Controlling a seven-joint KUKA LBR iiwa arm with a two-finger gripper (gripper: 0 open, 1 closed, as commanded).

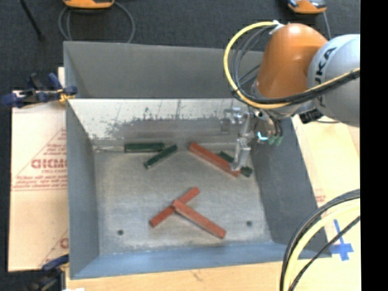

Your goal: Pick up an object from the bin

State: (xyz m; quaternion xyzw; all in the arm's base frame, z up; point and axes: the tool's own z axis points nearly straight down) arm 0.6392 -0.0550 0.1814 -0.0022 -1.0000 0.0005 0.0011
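In the grey metal bin (79,180), a dark green flat bar (144,146) lay at about ten o'clock on the floor, close under the far wall. A second dark green bar (160,156) lay tilted just beside it, their near ends close together. Toward six o'clock, two red flat bars formed a T: the shorter red bar (176,206) met the longer red bar (203,224) at its upper end. At about two o'clock a slanted red bar (209,156) ran down to the right. A small dark green piece (246,171) lay at its lower end. The pincer (242,165) hung upright over that end, tip at the red bar and green piece. Whether it was wide, narrow or holding anything could not be told. Above it stood the orange wrist cover (290,59).
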